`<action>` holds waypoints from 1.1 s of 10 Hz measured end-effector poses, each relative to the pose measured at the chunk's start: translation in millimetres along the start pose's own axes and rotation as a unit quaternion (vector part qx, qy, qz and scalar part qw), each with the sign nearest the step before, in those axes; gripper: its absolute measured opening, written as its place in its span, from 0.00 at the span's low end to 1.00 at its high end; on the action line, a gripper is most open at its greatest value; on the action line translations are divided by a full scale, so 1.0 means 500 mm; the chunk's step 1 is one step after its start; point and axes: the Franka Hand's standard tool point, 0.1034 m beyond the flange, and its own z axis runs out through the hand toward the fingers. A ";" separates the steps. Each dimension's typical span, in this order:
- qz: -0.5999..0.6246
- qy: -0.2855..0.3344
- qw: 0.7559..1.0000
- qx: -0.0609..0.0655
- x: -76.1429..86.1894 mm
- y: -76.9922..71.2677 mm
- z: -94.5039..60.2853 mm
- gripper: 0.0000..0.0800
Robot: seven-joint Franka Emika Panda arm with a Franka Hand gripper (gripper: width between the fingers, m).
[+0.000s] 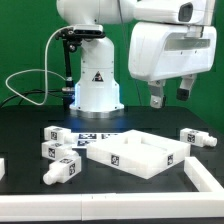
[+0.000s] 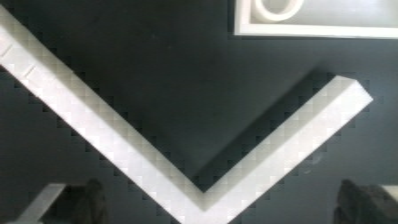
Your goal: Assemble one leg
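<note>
The gripper (image 1: 170,95) hangs in the upper right of the frame in the exterior view, high over the black table (image 1: 130,195). Its two fingers (image 1: 155,97) stand widely apart and nothing is between them. It touches no part. In the wrist view the gripper (image 2: 217,205) shows only as two dark, blurred fingers (image 2: 71,200) at opposite edges of the picture, which also shows a wide opening.

Between these fingers the wrist view shows a white angled bar (image 2: 89,115) that forms a V on the dark surface. I cannot tell which part it belongs to. A white surface with a round ring (image 2: 294,15) is cut by the edge of that picture.

Below the gripper and a little toward the exterior view's left lies the tabletop (image 1: 135,150), flat on the table in the lower centre of the frame, with its raised rim up. The lone leg (image 1: 195,138) lies on the table near the tabletop's right corner, at the middle right of the frame and lower than the gripper. It is apart from the gripper.

Three similar pegs lie at the lower left of the frame: the upper leg (image 1: 55,132), the middle leg (image 1: 50,150) and the lower leg (image 1: 62,168). They are near each other and well apart from the gripper.

The marker board (image 1: 90,136) lies flat between the tabletop and the robot base (image 1: 95,85).
</note>
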 end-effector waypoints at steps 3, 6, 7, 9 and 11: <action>0.000 0.000 1.000 0.000 0.000 0.000 0.000 0.81; -0.004 0.001 1.000 0.001 -0.003 0.000 0.004 0.81; -0.019 0.010 1.000 -0.006 -0.023 -0.009 0.013 0.81; -0.026 0.021 0.999 -0.013 -0.082 -0.066 0.048 0.81; -0.025 0.021 0.999 -0.011 -0.096 -0.073 0.060 0.81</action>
